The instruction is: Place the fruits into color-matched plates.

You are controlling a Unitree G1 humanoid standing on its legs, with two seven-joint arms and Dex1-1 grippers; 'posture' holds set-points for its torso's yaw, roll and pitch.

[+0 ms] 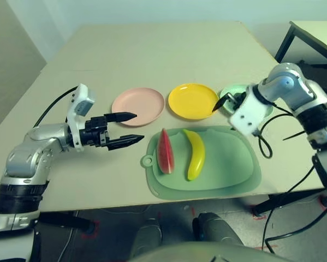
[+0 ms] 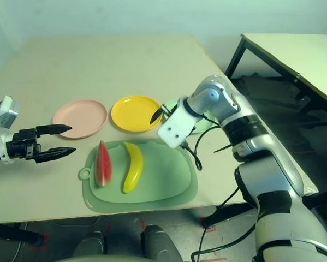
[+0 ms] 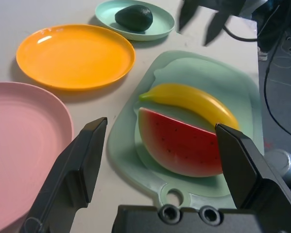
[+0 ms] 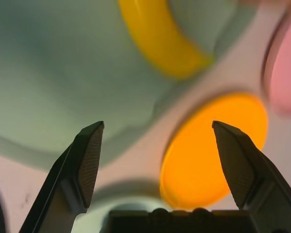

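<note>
Hovering low over the table [image 1: 152, 54], the left gripper [image 1: 131, 129] points level toward the fruit with its two black fingers [image 1: 121, 116] spread wide and nothing between them. Just past its upper fingertip lies the pale pink plate [image 1: 138, 106], bare; the tip reaches over the plate's near rim in the head views (whether it touches cannot be told). Ahead of the lower fingertip, a little apart, sits the ring tab of the green mat [image 1: 229, 164]. On the mat, nearest this gripper, the watermelon wedge [image 1: 165, 151] rests with its red face showing and its green rind along one side; the banana [image 1: 195, 153] lies right beside it on the far side, the two nearly parallel.

The right gripper [image 1: 230, 101] hangs above the gap between the yellow plate [image 1: 192, 101] and the mint green plate [image 3: 135, 20], tilted steeply downward, its fingers likewise held apart and empty. The yellow plate, also bare, sits below and slightly to the gripper's left; the mat's far edge and the banana's tip lie beneath it in the right wrist view. The avocado [image 3: 133, 17] rests inside the mint green plate, close behind this gripper, seen plainly from the left wrist camera.
</note>
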